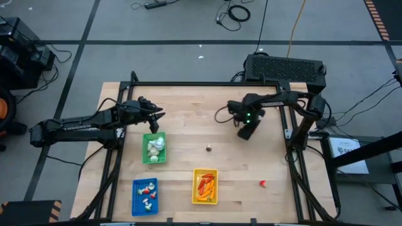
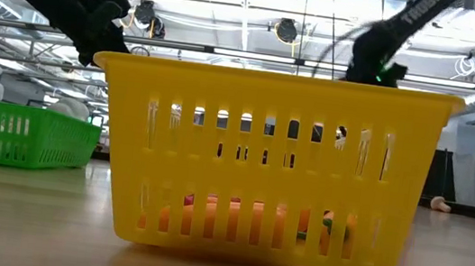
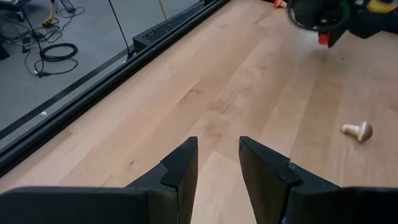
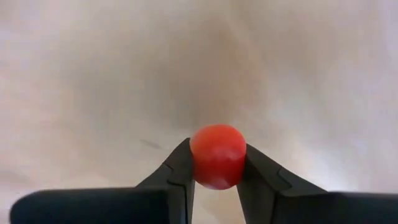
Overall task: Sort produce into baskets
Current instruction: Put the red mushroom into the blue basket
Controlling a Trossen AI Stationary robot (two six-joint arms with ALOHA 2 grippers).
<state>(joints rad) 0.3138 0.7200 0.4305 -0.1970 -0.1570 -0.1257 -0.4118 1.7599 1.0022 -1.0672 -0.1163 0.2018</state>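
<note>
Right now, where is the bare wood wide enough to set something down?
Widest bare patch: between the green plastic basket and the right gripper. Another lies between the yellow plastic basket and the small red piece. The baskets' corner is crowded.

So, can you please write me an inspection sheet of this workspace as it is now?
Surface: wooden table, bare in the middle.
Job's things: green basket with white bulbs; blue basket; yellow basket; loose mushroom; loose red piece.
Clutter: nothing seen.
Grippers: left gripper open, empty; right gripper shut on a red piece.
Cables: on the floor.
Surroundings: black box behind the table.
</note>
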